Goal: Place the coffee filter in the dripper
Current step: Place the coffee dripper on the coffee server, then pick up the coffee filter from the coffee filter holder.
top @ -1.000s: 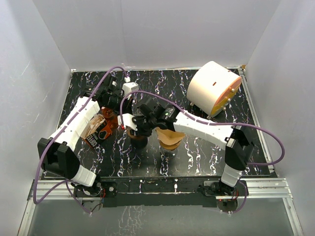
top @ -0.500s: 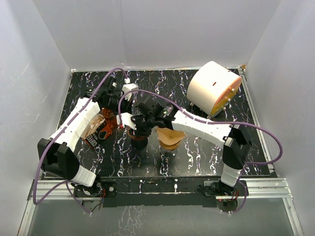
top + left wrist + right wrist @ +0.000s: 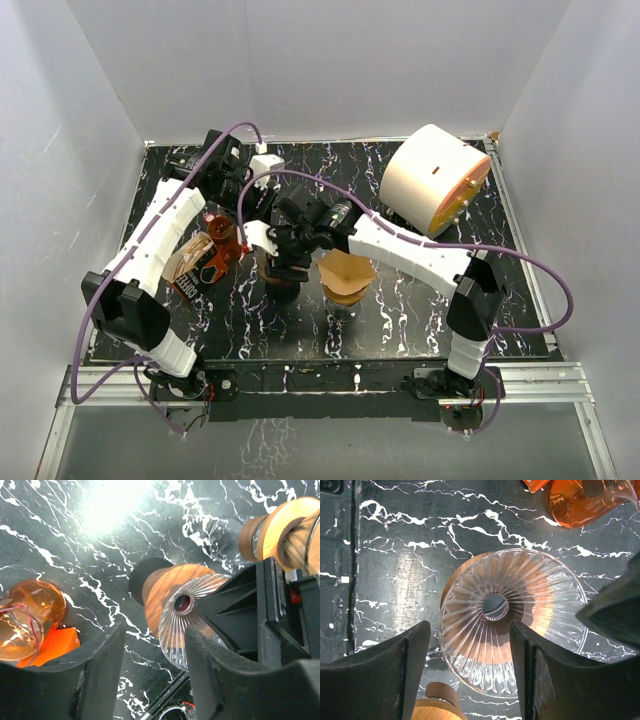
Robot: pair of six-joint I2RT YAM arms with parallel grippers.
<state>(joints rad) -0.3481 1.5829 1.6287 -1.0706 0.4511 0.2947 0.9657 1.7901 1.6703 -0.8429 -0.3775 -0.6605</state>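
The left end effector (image 3: 155,630) and right end effector (image 3: 470,625) hang released by the empty dripper (image 3: 520,645). The filter (image 3: 345,274) sits beside it; one arm must likely grasp and seat it.

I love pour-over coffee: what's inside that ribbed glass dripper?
No filter: the glass dripper looks empty down to its centre hole, a wooden ring showing through beneath. The brown paper filter sits beside it. What's under the ring is hidden.

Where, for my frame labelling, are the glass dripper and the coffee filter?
glass dripper (image 3: 520,630), right wrist view, on its ribbed wall.
coffee filter (image 3: 346,275), top external view, on its brown paper.
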